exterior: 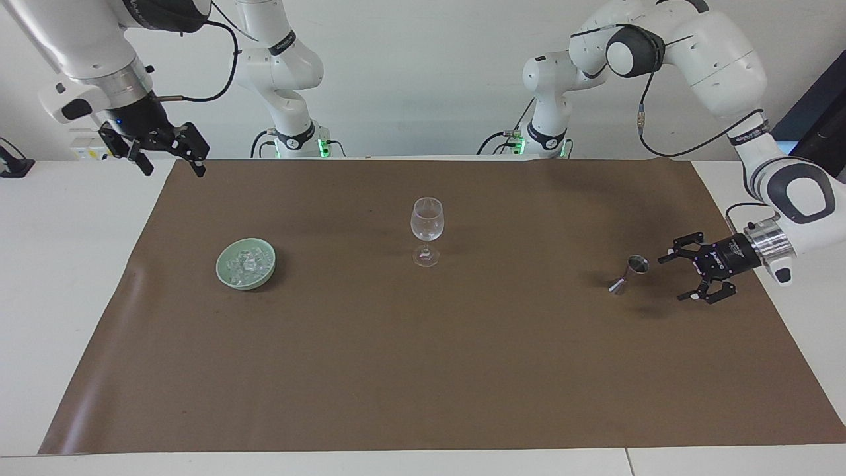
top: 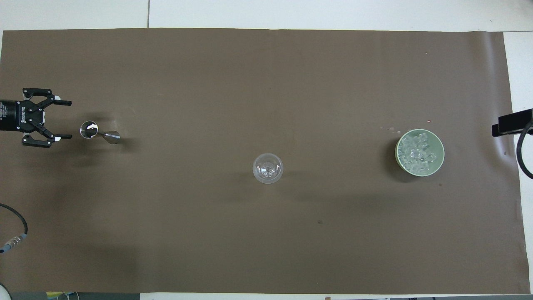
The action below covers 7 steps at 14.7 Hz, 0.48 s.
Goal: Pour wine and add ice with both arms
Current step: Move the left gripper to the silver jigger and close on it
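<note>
Approaching the jigger (exterior: 629,274) with the left hand (exterior: 679,277) spread wide, empty.
Right hand (exterior: 173,162) waits released. Ice (exterior: 248,262) sits in the green bowl (exterior: 225,274), nine o'clock from the wineglass (exterior: 426,231); a nudge could topple the slim jigger.

right pincer (exterior: 170,157) cut off overhead, jigger (exterior: 629,273) contents unreadable

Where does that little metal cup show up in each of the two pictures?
Facing view: the metal cup stands toward the picture's right, just off the open left gripper.
Overhead view: the metal cup sits near the picture's left edge, beside the same gripper.
Shared landmark: the wine glass, mid-mat in both views.
</note>
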Available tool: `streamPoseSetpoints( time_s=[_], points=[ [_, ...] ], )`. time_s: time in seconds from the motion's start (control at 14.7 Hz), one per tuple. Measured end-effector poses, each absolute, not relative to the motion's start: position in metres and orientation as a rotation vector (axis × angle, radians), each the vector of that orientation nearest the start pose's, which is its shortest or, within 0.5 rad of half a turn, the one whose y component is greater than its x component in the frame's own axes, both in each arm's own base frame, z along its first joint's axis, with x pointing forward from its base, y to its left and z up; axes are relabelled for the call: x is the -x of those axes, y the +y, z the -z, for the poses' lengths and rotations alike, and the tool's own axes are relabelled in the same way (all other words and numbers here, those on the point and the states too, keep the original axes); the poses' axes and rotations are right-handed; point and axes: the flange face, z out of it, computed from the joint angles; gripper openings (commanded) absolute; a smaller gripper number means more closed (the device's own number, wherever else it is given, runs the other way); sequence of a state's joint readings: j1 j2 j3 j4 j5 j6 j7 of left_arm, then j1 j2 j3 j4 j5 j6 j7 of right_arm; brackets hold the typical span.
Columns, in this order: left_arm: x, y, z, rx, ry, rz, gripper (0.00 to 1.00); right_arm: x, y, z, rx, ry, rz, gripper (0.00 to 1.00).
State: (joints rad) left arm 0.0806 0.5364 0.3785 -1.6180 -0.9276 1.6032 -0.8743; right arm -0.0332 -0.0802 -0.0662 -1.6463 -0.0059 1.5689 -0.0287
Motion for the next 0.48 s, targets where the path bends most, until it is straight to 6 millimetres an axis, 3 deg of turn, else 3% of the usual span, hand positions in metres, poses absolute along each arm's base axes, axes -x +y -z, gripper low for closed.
streamPoseSetpoints(
  time_s=[0.48],
  points=[
    [-0.585,0.153,-0.268,-1.494,1.845,0.778,1.0,-0.526,-0.055,-0.632,3.14,0.111,0.004,1.0]
  ],
)
